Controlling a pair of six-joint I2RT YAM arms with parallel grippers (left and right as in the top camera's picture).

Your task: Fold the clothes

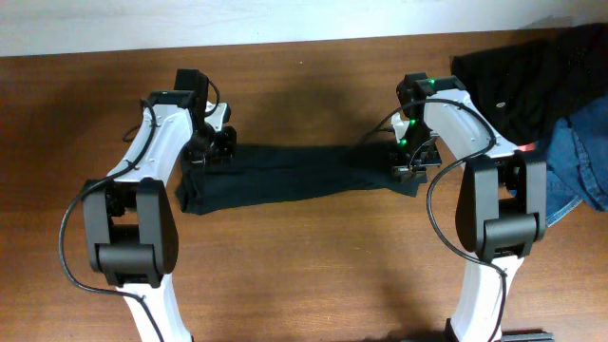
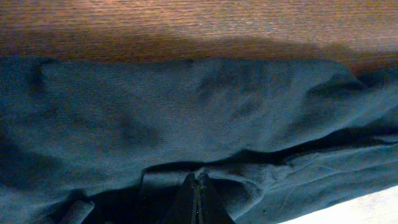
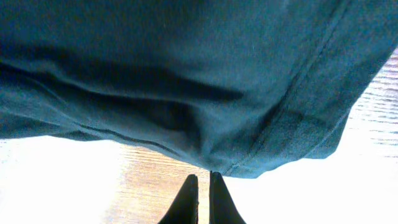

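Clothes [image 1: 304, 176], one black T-shirt, stretch as a long band across the middle of the table [image 1: 304, 275]. The left pincer [image 1: 217, 144] is closed on the band's left end, the right pincer [image 1: 410, 163] is closed on the hem at its right end. A dark heap [image 1: 513, 76] and blue denim [image 1: 579, 161] lie in the upper right of the frame.
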